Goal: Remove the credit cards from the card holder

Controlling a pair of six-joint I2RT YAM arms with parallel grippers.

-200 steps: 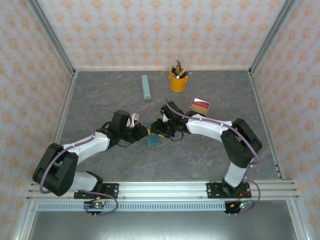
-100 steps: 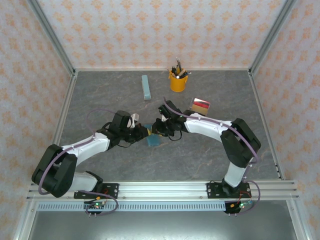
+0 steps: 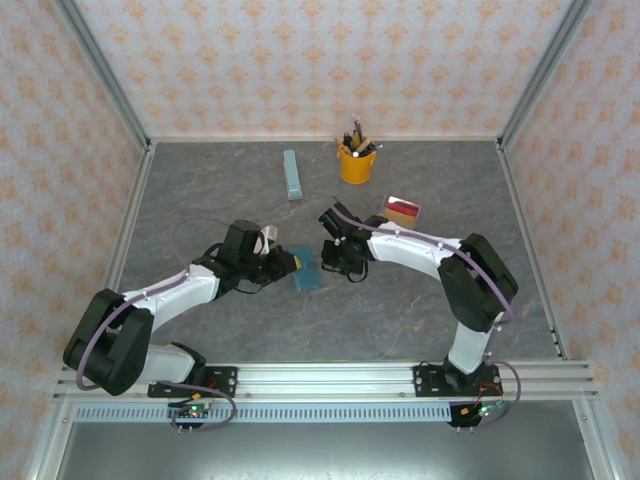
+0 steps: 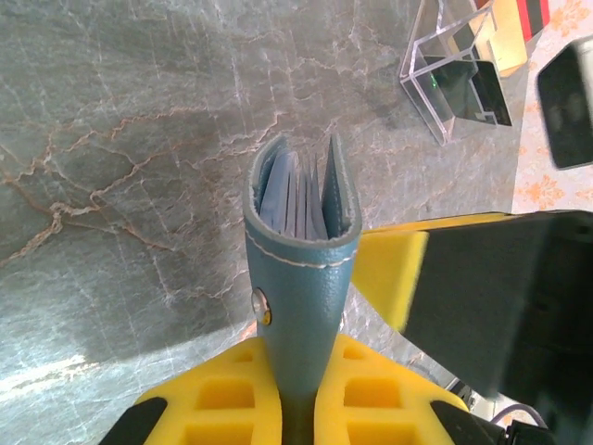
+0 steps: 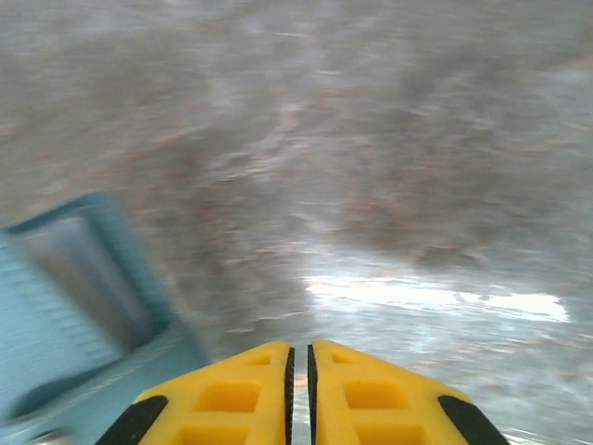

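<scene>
The teal-blue card holder [image 3: 306, 269] is held up above mid-table with my left gripper [image 3: 286, 263] shut on its folded spine. In the left wrist view the holder [image 4: 298, 250] stands between my yellow fingers [image 4: 232, 389], its mouth gaping away from me with pale blue pocket slots inside. My right gripper [image 3: 336, 257] hovers just right of the holder, jaws shut with nothing seen between them. The right wrist view is blurred; the holder [image 5: 74, 297] sits at its lower left, the right gripper [image 5: 299, 350] beside it. Red and tan credit cards [image 3: 402, 210] [image 4: 519, 23] rest at the right.
A yellow pen cup [image 3: 355, 161] and a long pale blue-grey bar [image 3: 292, 174] stand toward the back. A clear plastic stand [image 4: 449, 88] sits near the loose cards. Patterned walls with metal posts enclose the grey marbled table [image 3: 420, 310].
My right gripper has closed and drawn back to the right, off the holder. The left gripper keeps its hold, and more of the holder now shows.
</scene>
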